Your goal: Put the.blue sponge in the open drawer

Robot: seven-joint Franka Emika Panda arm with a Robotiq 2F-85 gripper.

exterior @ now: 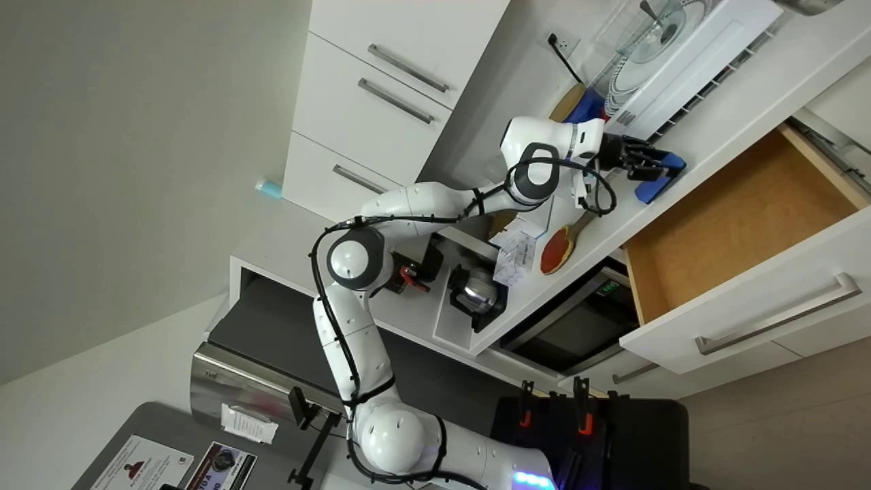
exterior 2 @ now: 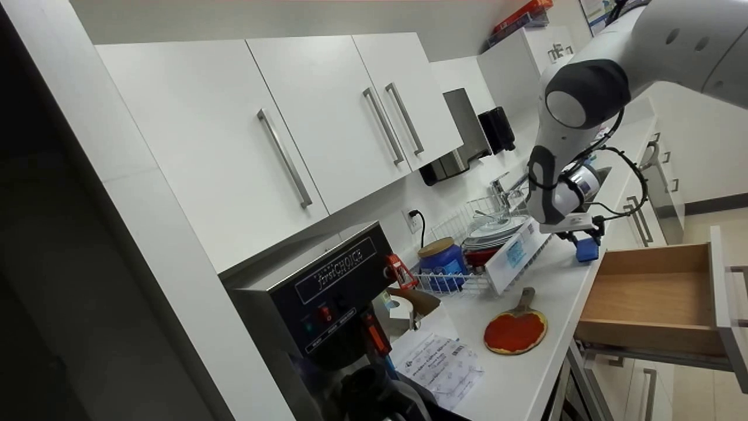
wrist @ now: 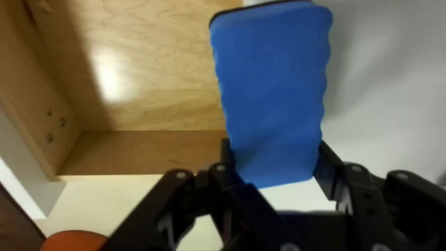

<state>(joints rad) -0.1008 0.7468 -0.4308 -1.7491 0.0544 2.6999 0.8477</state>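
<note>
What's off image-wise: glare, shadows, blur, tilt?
Wrist view: bright glare patch on the floor of the drawer, a dark shadow left of it; a softer shadow on the counter right of the sponge; fingers look dark and somewhat blurred. Both exterior views: scene tilted. In an exterior view, a near-black area down the left side.

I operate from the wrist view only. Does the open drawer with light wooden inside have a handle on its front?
Observer: Yes, the open drawer has a long silver bar handle outside.
Operator: Is there another blue thing besides the oblong blue sponge in the black pincer?
Observer: Yes, a round tan-lidded blue jar shows in both exterior views.
Operator: What is next to the drawer, under the white counter?
Observer: In an exterior view, a black boxy appliance with green display.
</note>
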